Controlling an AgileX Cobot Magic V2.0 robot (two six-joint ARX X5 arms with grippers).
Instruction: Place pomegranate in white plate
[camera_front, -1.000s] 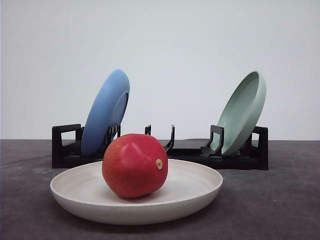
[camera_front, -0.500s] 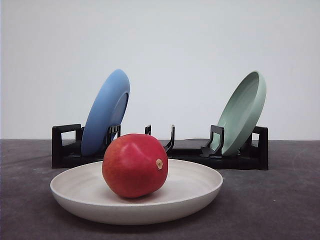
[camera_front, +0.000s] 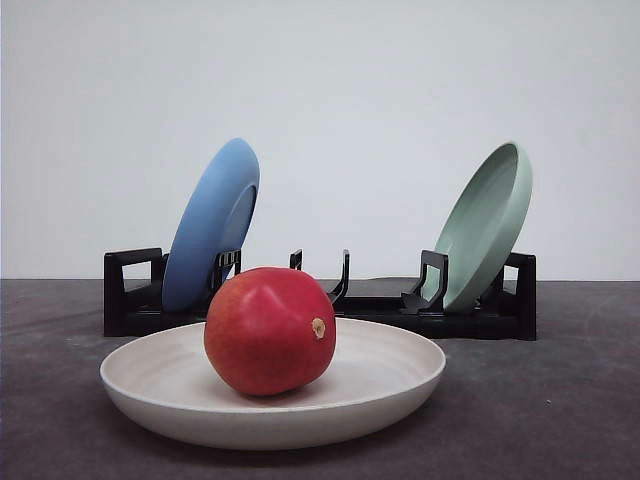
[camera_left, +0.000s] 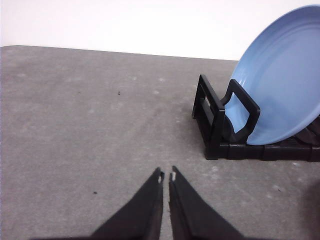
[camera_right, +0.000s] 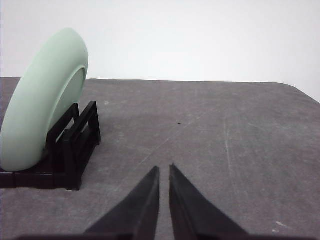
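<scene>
Sitting in the white plate (camera_front: 400, 385), the pomegranate (camera_front: 270, 331) is resting untouched and the job is looking finished.

Nothing is shifting across the last second in the front view: the fruit is lying just left of the plate's centre, stem nub facing right, exactly as before, which suggests it is settled and not rolling. Behind it, the black rack (camera_front: 480, 322) is propping the blue plate (camera_front: 212, 225) and the pale green plate (camera_front: 486, 225) on edge. Both claws are hanging over bare grey table (camera_right: 240, 150), the left gripper (camera_left: 166, 176) and right gripper (camera_right: 164, 170) each pinched nearly closed and carrying nothing.
</scene>
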